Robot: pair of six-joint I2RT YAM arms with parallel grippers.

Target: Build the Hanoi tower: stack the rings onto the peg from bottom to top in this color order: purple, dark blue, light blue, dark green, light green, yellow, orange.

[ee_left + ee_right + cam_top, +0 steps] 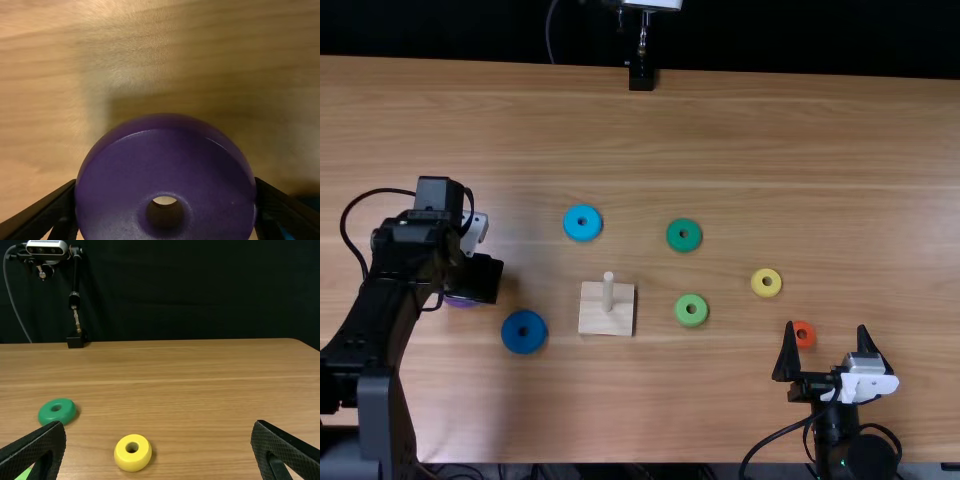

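Sitting spread near the front edge (570,458): right gripper (826,328), orange ring (808,328) by one finger | left gripper (480,280) pinching purple ring (115,175), dark blue ring (524,346) between it and peg (608,290) | loads of wood before back edge (770,76)

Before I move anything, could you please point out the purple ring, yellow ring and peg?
Purple ring (165,167), left wrist view: its flat face.
Yellow ring (142,447), right wrist view: beside its hole.
Peg (608,292), top view: its shaft.

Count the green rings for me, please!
2. Right of the square wooden base lie a round dark green ring, farther from the robot, and a round light green ring, nearer.
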